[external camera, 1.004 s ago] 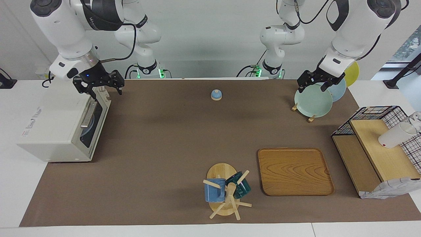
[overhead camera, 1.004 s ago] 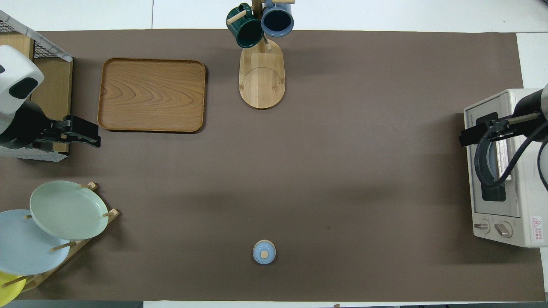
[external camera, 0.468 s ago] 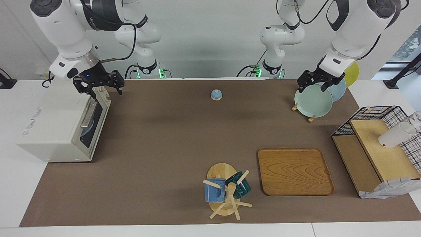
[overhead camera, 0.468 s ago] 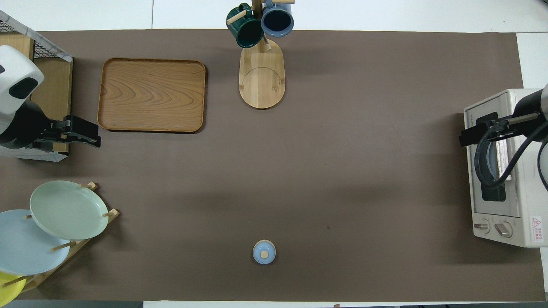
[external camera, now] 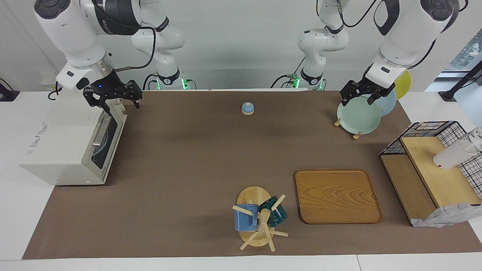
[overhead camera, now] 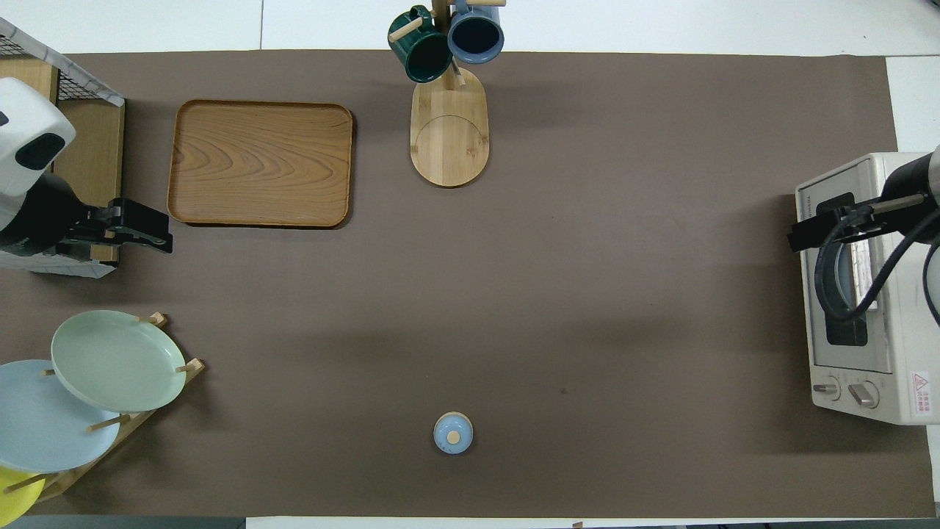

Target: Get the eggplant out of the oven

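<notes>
Overhead, right gripper [external camera: 119, 101] above shut oven [external camera: 71, 145]; left gripper [external camera: 360, 95] waits

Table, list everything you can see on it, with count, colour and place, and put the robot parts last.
oven: 1, cream-white, right arm's end, door shut
eggplant: none visible
lid: 1, blue, near the robots, mid-table
tray: 1, wooden, farther from the robots than the plates
mug tree: 1, wooden, beside the tray
mugs: 2, blue and dark green, on the mug tree
plates: 3, green, blue, yellow, in a wooden stand
rack: 1, black wire, left arm's end
cup: 1, white, on the rack
right gripper: over the oven's top edge
left gripper: near the plates
</notes>
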You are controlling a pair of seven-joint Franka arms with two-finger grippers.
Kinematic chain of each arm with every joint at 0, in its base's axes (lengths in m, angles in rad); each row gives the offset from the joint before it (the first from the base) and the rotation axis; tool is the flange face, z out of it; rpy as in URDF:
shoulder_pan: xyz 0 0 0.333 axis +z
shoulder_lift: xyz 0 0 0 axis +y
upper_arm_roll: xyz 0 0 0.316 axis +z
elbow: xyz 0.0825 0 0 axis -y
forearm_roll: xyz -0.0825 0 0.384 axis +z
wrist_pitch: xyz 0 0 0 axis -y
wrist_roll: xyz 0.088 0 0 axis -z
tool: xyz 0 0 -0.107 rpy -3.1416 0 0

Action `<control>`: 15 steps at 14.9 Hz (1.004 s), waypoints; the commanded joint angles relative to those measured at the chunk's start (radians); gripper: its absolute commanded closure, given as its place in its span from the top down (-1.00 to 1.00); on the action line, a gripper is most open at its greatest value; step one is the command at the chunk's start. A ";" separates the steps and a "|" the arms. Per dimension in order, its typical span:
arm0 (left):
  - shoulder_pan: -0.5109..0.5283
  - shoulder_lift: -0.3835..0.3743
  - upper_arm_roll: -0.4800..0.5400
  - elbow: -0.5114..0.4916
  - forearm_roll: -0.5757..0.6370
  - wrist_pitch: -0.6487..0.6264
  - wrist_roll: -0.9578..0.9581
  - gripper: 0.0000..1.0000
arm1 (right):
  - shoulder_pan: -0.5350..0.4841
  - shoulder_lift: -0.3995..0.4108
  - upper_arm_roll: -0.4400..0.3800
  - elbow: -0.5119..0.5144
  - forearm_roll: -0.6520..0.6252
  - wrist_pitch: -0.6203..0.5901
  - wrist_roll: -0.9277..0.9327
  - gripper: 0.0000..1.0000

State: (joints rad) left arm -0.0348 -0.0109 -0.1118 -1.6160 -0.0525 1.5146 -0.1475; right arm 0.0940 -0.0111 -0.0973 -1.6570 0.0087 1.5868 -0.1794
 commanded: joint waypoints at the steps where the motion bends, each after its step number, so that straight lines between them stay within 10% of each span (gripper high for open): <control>1: 0.007 -0.020 0.000 -0.019 -0.007 0.007 0.000 1.00 | -0.003 -0.003 -0.002 0.003 -0.004 -0.021 0.021 1.00; 11: 0.007 -0.020 0.000 -0.019 -0.007 0.007 0.000 1.00 | -0.011 -0.006 -0.005 -0.001 -0.004 -0.013 -0.032 1.00; 14: 0.007 -0.020 0.000 -0.019 -0.007 0.009 0.000 1.00 | -0.019 -0.009 -0.010 -0.029 -0.007 0.030 -0.147 -0.80; 15: 0.007 -0.020 0.000 -0.019 -0.007 0.007 0.000 1.00 | -0.019 -0.012 -0.010 -0.036 -0.022 0.032 -0.147 -1.00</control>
State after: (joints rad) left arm -0.0348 -0.0109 -0.1118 -1.6160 -0.0525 1.5146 -0.1475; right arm 0.0806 -0.0109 -0.1030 -1.6632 0.0053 1.5935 -0.2853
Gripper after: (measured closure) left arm 0.000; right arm 0.317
